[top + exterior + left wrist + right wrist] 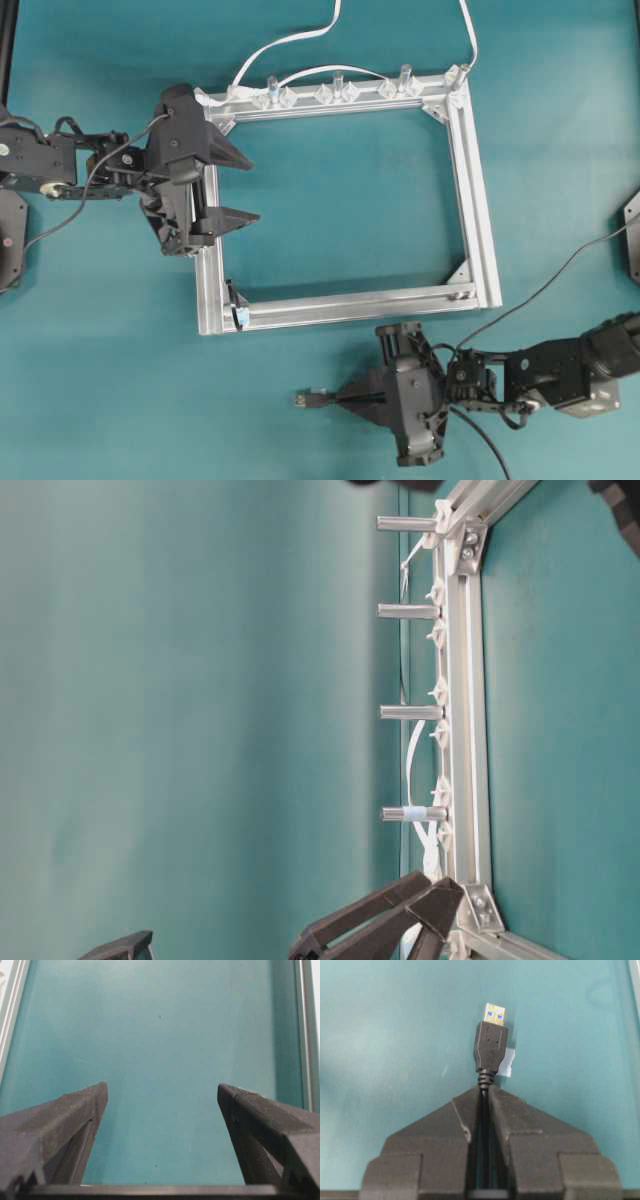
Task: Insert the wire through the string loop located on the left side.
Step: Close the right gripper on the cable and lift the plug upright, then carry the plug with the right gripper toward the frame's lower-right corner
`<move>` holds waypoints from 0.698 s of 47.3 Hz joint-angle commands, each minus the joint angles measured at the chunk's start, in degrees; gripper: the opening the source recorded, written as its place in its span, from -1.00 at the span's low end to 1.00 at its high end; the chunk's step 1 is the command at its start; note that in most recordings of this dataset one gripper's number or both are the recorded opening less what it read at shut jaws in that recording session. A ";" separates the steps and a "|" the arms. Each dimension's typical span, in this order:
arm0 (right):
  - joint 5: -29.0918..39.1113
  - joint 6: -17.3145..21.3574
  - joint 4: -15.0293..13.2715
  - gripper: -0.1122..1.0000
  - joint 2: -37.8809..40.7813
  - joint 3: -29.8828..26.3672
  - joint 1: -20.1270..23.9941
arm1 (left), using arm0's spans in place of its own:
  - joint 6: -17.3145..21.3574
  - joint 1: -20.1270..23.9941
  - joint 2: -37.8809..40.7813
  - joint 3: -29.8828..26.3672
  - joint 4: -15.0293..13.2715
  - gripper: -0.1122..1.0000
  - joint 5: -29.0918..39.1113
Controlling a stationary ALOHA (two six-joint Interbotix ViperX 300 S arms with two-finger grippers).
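A: While the right gripper [352, 398] pinches the wire [312, 399] behind its plug, where is the string loop [238, 312]?
B: Up-left, at the frame's [480, 220] near-left corner; plug axis points left. Left gripper [245, 187] gapes, holding nothing.

Just a flat teal matte tabletop [100, 380] under an aluminium frame and two black robot arms, evenly lit with soft shadows, nothing fancy.

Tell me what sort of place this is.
Most likely a robotics lab test bench: a teal tabletop carries a bare aluminium frame fitted with clear cable clips, and two black robot arms work at it, the right gripper holding a USB wire.
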 commanded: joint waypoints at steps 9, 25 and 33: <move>2.99 -0.26 0.00 -0.67 -7.21 0.62 -1.41 | 0.00 -0.26 -1.14 -0.53 0.18 0.82 -0.26; 5.27 -4.13 -0.09 -0.67 -11.51 0.88 -4.57 | 0.00 -0.53 -1.14 -0.53 0.18 0.82 -0.26; 8.53 -7.21 -0.09 -0.67 -12.83 0.44 -6.06 | 0.00 -1.05 -1.14 -0.53 0.18 0.82 -0.26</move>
